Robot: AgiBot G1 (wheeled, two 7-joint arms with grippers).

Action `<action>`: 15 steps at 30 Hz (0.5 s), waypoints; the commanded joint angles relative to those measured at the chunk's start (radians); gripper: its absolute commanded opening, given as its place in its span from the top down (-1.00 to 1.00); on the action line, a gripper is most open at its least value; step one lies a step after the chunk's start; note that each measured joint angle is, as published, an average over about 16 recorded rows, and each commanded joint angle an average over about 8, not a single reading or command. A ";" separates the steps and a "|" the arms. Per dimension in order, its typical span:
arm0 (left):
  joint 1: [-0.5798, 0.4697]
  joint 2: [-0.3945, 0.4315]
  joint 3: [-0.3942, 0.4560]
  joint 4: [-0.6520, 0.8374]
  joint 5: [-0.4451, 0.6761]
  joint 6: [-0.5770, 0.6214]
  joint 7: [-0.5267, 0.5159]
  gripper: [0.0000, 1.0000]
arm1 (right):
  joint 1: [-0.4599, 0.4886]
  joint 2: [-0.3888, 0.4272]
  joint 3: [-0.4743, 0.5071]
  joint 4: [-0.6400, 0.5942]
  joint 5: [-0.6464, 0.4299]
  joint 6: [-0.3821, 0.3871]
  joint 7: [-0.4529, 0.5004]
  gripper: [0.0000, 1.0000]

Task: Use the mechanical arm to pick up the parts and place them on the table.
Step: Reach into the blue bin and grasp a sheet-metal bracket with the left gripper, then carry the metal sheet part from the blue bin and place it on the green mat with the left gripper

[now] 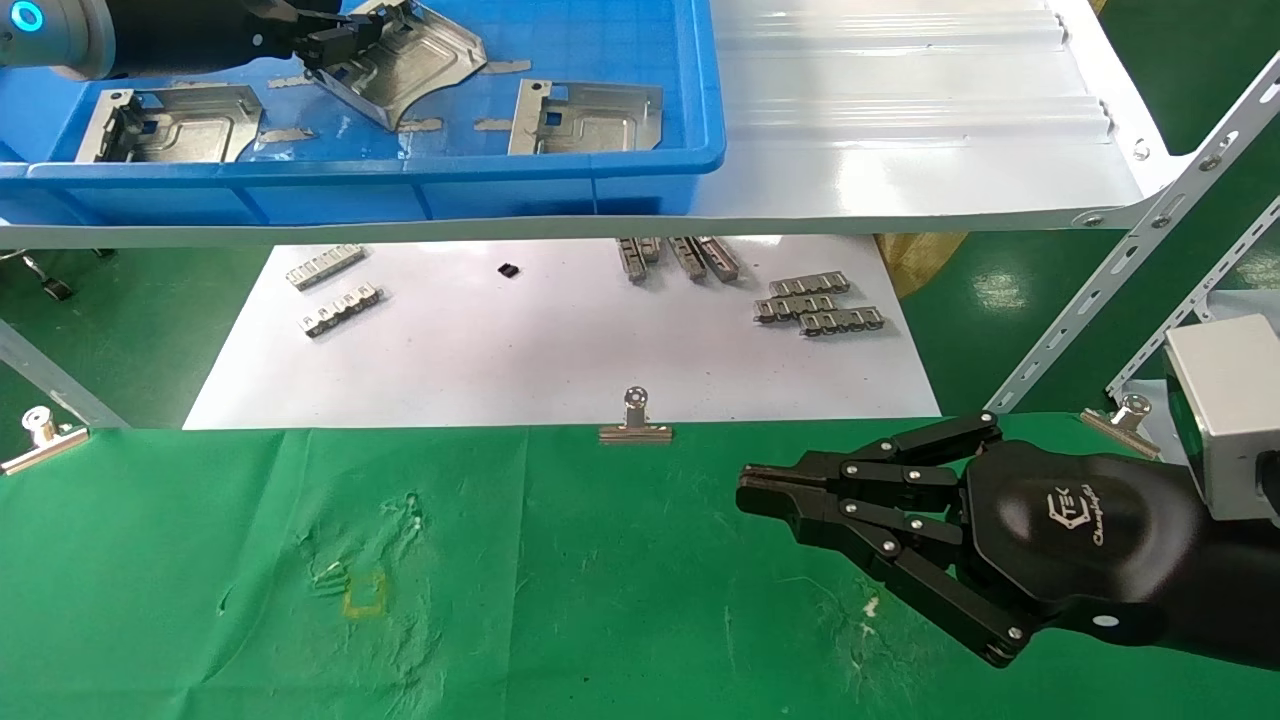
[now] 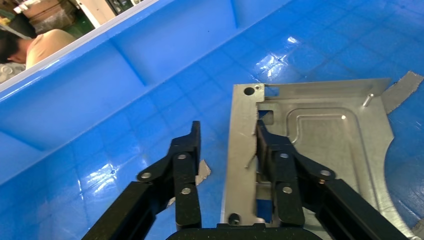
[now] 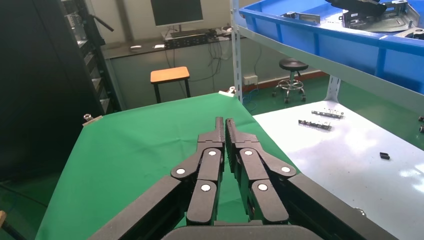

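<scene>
My left gripper [image 1: 330,45] reaches into the blue bin [image 1: 400,170] on the shelf. It is open, with its jaws astride the edge of a silver part [image 1: 410,60] that lies tilted. In the left wrist view [image 2: 227,131] one finger [image 2: 272,155] rests on the part [image 2: 320,140], and the other finger [image 2: 186,150] stands apart from its edge, over the bin floor. Two more parts [image 1: 175,125] [image 1: 590,118] lie flat in the bin. My right gripper [image 1: 745,492] [image 3: 225,122] is shut and empty, hovering over the green cloth table [image 1: 600,600].
The bin stands on a glossy white shelf [image 1: 900,120]. Below it, a white sheet [image 1: 560,350] holds toothed silver strips [image 1: 820,305] [image 1: 335,290]. Binder clips [image 1: 636,420] [image 1: 40,435] [image 1: 1125,420] pin the cloth's far edge. A yellow square mark [image 1: 365,595] shows on the cloth.
</scene>
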 commanded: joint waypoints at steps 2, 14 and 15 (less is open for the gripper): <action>0.000 0.001 -0.001 0.002 -0.001 -0.003 0.001 1.00 | 0.000 0.000 0.000 0.000 0.000 0.000 0.000 -1.00; -0.025 -0.046 -0.052 -0.023 -0.075 0.120 0.004 1.00 | 0.000 0.000 0.000 0.000 0.000 0.000 0.000 -1.00; -0.030 -0.057 -0.057 -0.029 -0.083 0.150 0.009 1.00 | 0.000 0.000 0.000 0.000 0.000 0.000 0.000 -1.00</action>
